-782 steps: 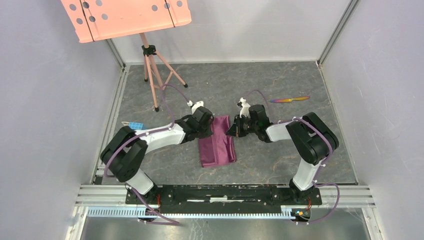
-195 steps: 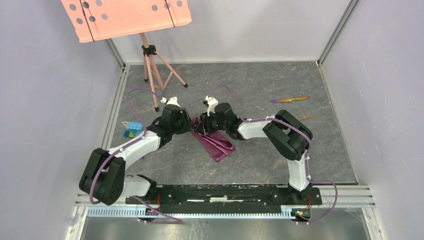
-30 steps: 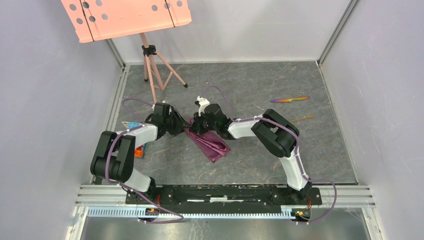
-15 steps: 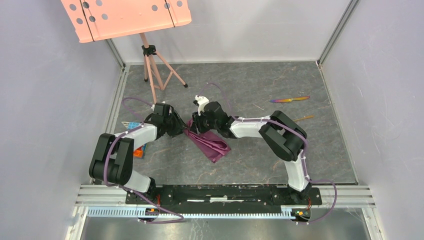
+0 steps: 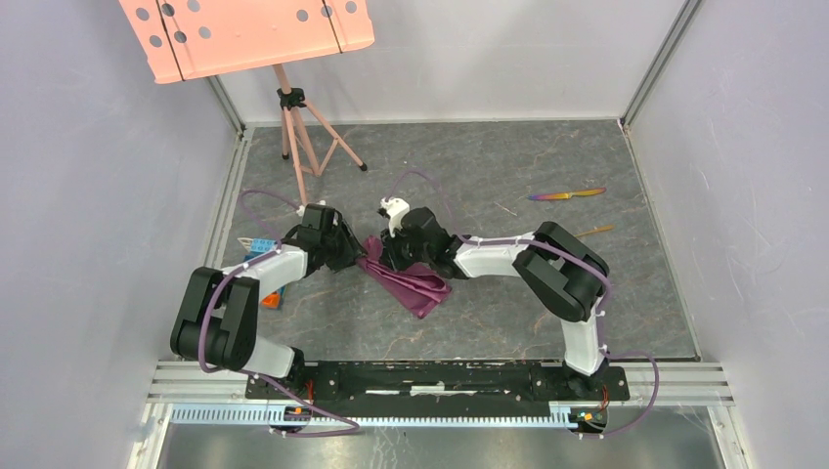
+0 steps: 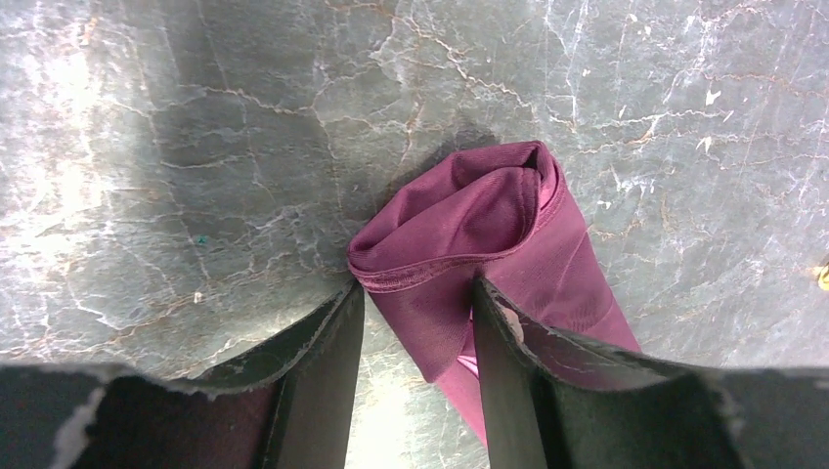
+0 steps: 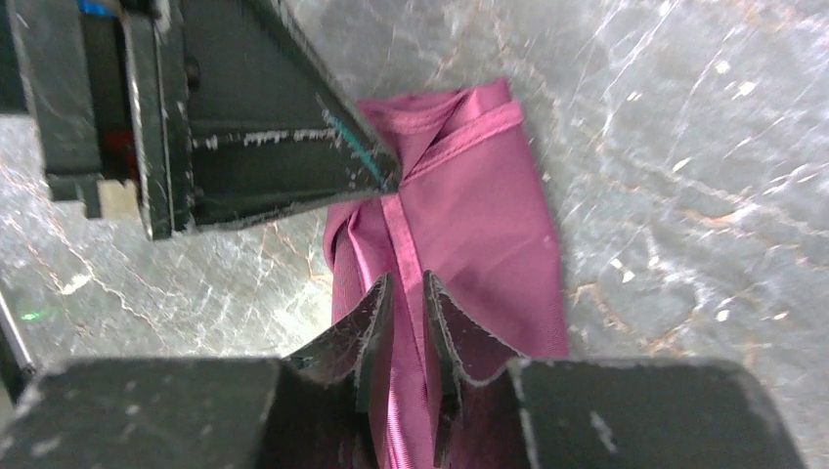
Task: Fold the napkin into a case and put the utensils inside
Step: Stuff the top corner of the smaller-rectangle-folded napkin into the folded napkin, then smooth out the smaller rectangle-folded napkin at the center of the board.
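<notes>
Two grippers close on the plum napkin (image 5: 411,281), left of centre on the table (image 5: 508,161).
The left gripper (image 6: 415,313) straddles the cloth's rolled end, which fills the gap between its jaws. The right gripper (image 7: 406,303) is pressed nearly together, empty, over the cloth beside a raised hem strip. The fabric looks thin, limp and faintly slick (likely to slide and spring unfolded), so the stitched hems and corners seem the surest holds. The iridescent knife (image 5: 567,194) lies well apart, at far right.
</notes>
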Tool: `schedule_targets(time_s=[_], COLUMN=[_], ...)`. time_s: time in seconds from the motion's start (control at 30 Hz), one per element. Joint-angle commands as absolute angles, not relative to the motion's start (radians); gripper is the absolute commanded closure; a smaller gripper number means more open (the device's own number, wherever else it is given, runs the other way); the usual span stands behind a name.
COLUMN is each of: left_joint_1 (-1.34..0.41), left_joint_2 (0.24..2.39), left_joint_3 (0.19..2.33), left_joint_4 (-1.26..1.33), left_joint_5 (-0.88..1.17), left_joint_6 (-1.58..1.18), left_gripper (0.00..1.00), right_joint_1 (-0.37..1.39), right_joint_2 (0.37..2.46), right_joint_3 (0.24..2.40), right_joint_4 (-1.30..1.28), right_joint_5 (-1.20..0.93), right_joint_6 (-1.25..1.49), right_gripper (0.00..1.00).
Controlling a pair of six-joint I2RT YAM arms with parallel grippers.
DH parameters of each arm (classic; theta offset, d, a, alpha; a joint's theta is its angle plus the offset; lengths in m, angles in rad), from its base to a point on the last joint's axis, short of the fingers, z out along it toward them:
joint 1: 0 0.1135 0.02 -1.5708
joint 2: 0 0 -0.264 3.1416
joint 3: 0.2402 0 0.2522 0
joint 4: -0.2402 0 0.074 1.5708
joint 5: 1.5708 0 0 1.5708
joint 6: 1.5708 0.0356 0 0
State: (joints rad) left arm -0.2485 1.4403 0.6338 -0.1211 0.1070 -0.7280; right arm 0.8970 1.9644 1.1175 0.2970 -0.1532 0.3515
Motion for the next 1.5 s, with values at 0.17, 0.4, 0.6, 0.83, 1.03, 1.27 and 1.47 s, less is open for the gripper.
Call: schedule_targets(time_s=[0.17,0.4,0.6,0.83,1.03,1.27,1.47], left_joint_1=[-0.279,-0.279,-0.278,-0.323,-0.456,-0.477,-0.477], left_joint_2=[1.446,1.353,1.248,1.163,1.146,1.148,1.197], left_joint_3=[0.668,0.697,0.688,0.502,0.472,0.384,0.356], left_joint_4=[-0.116,-0.22,-0.386,-0.273,-0.251,-0.156,-0.082], left_joint_5=[0.081,0.071,0.076,0.304,0.234,0.21,0.232], left_joint_6=[-0.696,-0.675,-0.699,-0.886,-1.026,-1.124,-1.153], left_gripper=[0.47,0.38,0.29,0.4,0.39,0.5,0.52], right_joint_1=[0.963,0.946,0.946,0.953,1.009,1.076,1.128], right_joint_2=[2.037,1.83,1.627,1.559,1.602,1.63,1.672], right_joint_3=[1.166,1.175,1.036,0.973,1.002,0.992,1.001], right_joint_4=[0.337,0.122,-0.048,-0.122,-0.141,-0.114,-0.115], right_joint_5=[-0.112,-0.063,-0.077,-0.143,-0.087,0.061,0.102], right_joint_6=[0.349,0.18,-0.043,-0.191,-0.204,-0.206,-0.219], right_gripper=[0.79,0.56,0.28,0.19,0.19,0.26,0.27])
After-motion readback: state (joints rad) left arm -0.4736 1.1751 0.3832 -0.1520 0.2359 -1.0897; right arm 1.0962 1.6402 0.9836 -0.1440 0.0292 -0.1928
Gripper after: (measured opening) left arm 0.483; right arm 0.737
